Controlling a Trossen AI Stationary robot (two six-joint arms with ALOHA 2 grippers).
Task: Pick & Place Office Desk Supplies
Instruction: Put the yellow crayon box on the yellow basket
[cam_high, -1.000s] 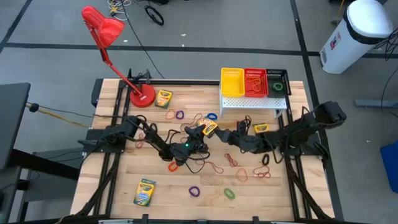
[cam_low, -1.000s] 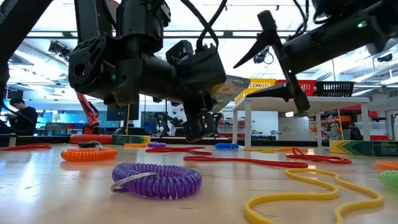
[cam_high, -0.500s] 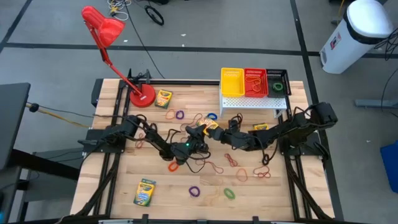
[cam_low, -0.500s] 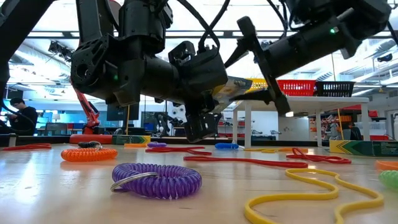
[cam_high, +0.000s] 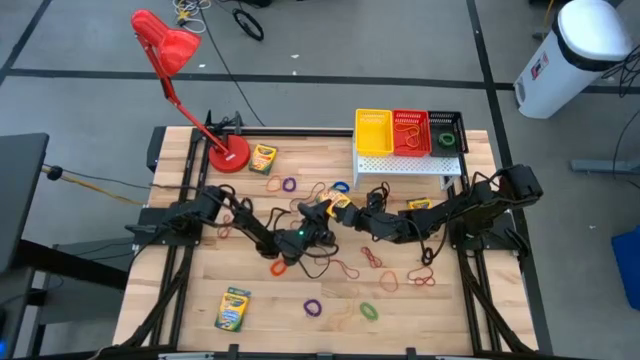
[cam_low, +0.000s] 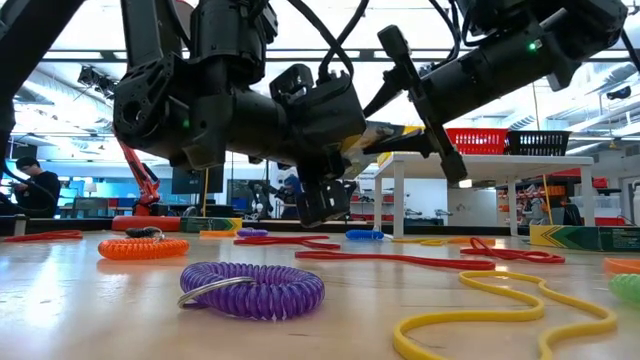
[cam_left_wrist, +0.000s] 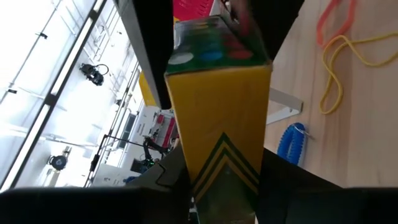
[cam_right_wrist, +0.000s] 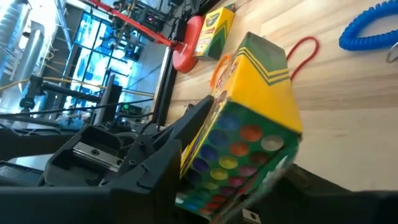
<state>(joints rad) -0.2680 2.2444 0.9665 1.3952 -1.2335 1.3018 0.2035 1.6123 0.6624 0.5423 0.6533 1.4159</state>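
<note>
From above, both arms meet over the middle of the wooden counter (cam_high: 200, 290). The left gripper (cam_high: 330, 208) grasps a small yellow-and-green cardboard crayon box (cam_high: 339, 205), lifted clear of the wood, and the right gripper (cam_high: 362, 216) reaches in at the box's other end. This looks like a handover. The yellow, red and black mesh baskets (cam_high: 410, 132) sit on a white stand at the counter's far edge, well apart from the box.

At counter level, the left gripper (cam_low: 325, 170) carries the crayon box (cam_low: 385, 135) in the air, above the loose coloured rubber bands (cam_low: 400, 258) and a purple coiled band (cam_low: 252, 288). The right gripper (cam_low: 425, 100) has one finger above the box and one below it, spread around it; whether they already press it I cannot tell.

The left wrist camera shows the crayon box (cam_left_wrist: 217, 106) clamped between that arm's two dark fingers (cam_left_wrist: 283, 186), its far end pointing towards the baskets.

The right wrist camera shows the crayon box (cam_right_wrist: 249, 130) filling the gap between this arm's fingers (cam_right_wrist: 155, 168), with the printed coloured dots facing the lens.

To do the handover well, the right gripper should close squarely on the box's flat faces, away from the left fingers, and grip firmly before the left lets go, or the box could twist or drop.
</note>
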